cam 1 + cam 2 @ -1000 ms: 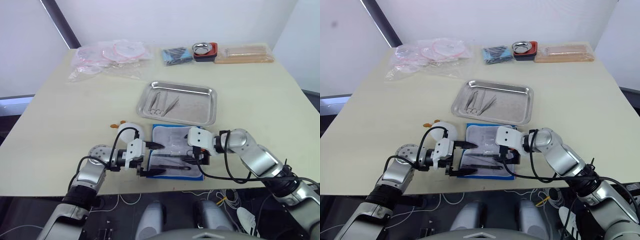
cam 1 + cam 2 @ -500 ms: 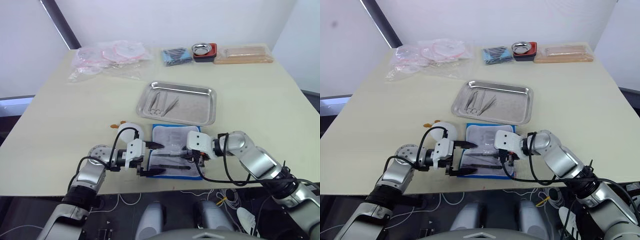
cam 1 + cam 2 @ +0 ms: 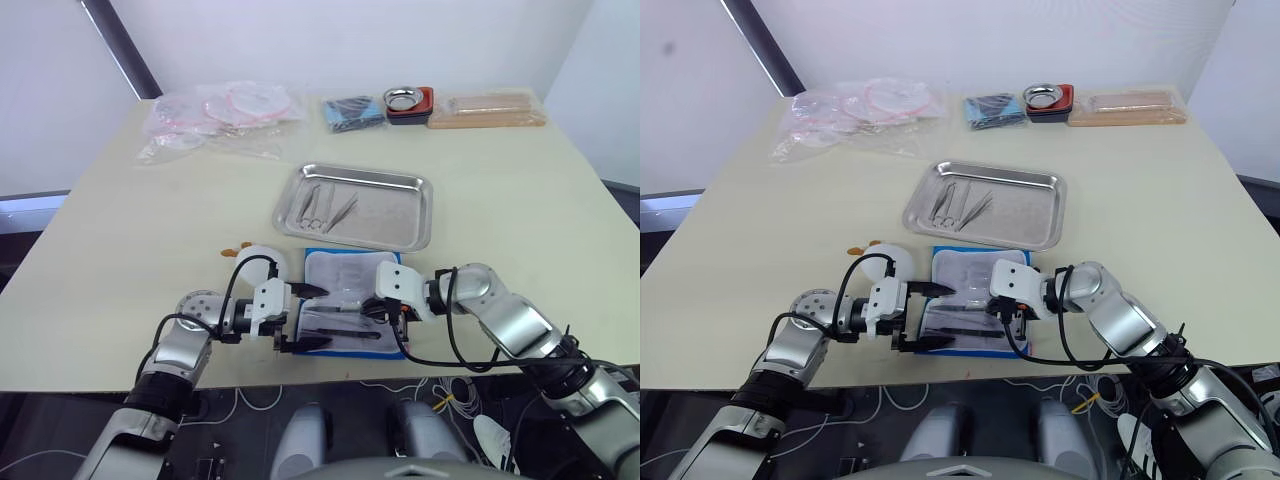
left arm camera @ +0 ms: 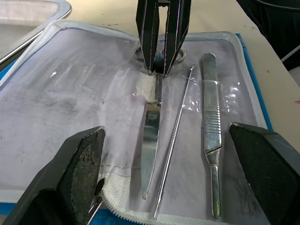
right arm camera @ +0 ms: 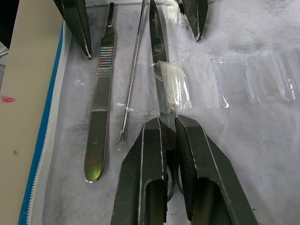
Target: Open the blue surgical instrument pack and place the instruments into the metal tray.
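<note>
The blue surgical instrument pack (image 3: 335, 272) lies open near the table's front edge, grey-white lining up. In its slots lie scissors (image 5: 159, 70), a thin probe (image 5: 132, 70) and a flat handle (image 5: 99, 108). My right gripper (image 5: 166, 125) is shut on the scissors just below their ring handles, and its fingers (image 4: 161, 47) come in from the pack's right side. My left gripper (image 3: 318, 317) stands wide open at the pack's left edge, holding nothing. The metal tray (image 3: 392, 218) sits just behind the pack, with a few instruments (image 3: 325, 205) in its left half.
Clear plastic bags (image 3: 220, 115) lie at the back left. A small blue packet (image 3: 355, 110), a round bowl in a red holder (image 3: 408, 100) and a tan flat box (image 3: 495, 108) line the far edge. A white round disc (image 3: 262, 262) sits beside the pack's left corner.
My right gripper has shut on the scissors in the pack and edged slightly left over the lining. The left gripper has stayed open and still.
</note>
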